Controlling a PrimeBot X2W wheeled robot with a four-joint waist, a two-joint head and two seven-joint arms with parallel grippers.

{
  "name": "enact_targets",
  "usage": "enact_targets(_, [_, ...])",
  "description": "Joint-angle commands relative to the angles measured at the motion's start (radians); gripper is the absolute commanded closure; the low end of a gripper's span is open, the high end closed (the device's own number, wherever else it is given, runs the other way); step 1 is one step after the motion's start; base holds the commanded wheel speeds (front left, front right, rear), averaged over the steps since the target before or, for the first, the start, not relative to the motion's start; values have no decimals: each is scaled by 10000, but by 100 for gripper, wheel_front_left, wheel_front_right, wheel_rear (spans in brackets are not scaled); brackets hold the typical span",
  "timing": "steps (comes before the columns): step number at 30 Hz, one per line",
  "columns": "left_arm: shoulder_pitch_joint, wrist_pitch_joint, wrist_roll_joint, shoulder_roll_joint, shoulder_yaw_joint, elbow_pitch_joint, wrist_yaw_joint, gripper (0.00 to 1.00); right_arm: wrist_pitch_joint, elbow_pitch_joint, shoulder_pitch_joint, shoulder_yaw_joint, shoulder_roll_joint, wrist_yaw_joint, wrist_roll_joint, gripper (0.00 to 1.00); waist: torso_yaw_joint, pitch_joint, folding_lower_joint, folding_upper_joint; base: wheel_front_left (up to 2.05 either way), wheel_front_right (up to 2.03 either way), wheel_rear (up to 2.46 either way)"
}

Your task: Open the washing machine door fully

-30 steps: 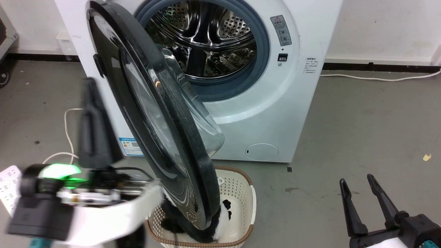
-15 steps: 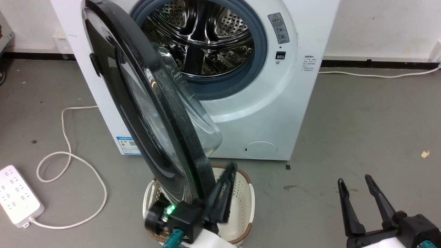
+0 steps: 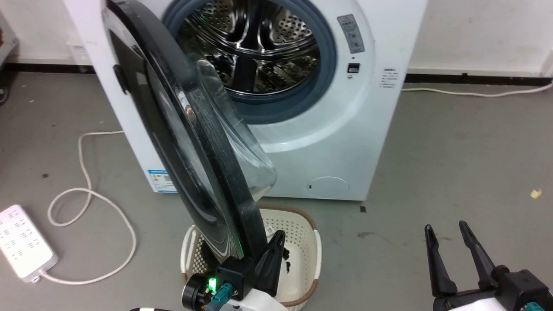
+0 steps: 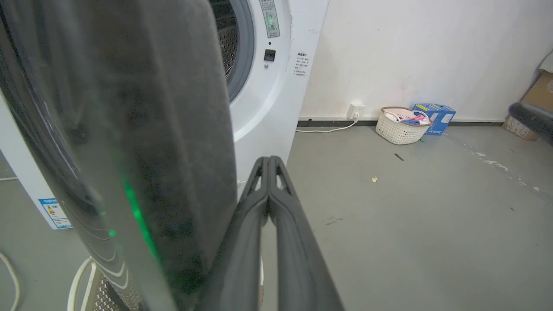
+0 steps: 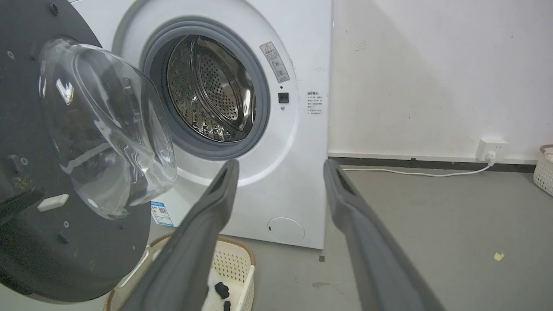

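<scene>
Swung round from the outer face, the left tool (image 3: 279, 236) now sits clenched and empty just beside the inner lower rim of the washing machine door (image 3: 207, 142), which stands partly open, seemingly ready for an outward push; the right tool (image 3: 445, 225) hangs spread, idle.

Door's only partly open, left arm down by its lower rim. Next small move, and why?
Probably press the left gripper, jaws shut, leftward against the inner rim of the glossy black round washing machine door: it stands roughly edge-on to the head view, and the gripper sits just beside that rim.
</scene>
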Motion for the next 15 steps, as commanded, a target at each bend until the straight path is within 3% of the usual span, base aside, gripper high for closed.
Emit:
enact_targets(1, [-123,-106,-79,98,221,137,58,100,-43,41,72,31,41,10,64,0,269,-82,0,-1,0,0,0])
enact_targets(5, [-45,-145,-64,130,323,126,71,100,-43,77,156,28,41,10,91,0,665,-186,0,-1,0,0,0])
enact_targets(15, [386,-175,-3,339,570,-253,135,100,-43,210,302,113,41,10,168,0,2484,-422,0,-1,0,0,0])
